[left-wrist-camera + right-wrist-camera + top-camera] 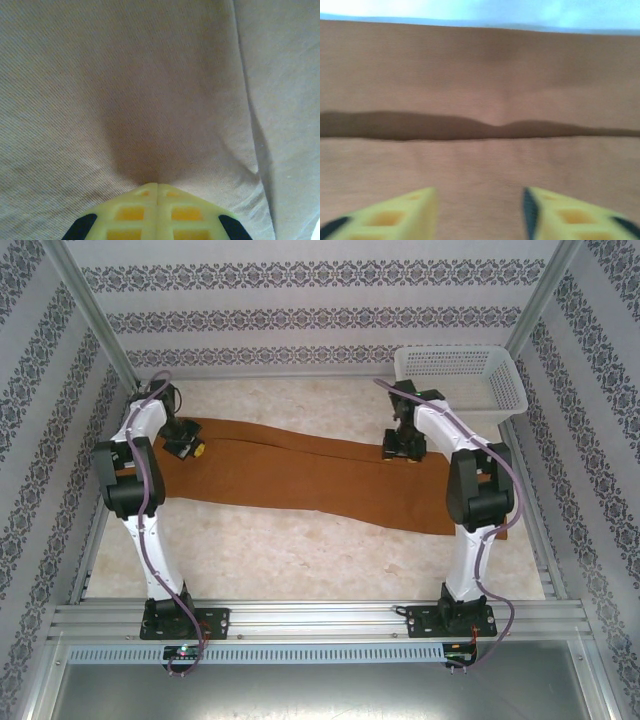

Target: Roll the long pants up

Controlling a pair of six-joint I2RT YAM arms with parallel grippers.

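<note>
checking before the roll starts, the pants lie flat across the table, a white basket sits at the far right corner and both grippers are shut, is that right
Not quite: the right gripper is open, its fingers apart over the long pants, as the right wrist view shows. The left gripper is shut, and the pants and white basket are as you say.

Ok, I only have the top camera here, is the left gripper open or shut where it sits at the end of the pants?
Observer: Shut. In the left wrist view the left gripper has its fingertips closed together against the long pants.
Operator: Any cloth pinched?
Observer: Cannot tell; the cloth dimples toward the tips.
Operator: And the right one?
Observer: The right gripper is open, fingers apart over a shadowed fold edge running across.
</note>
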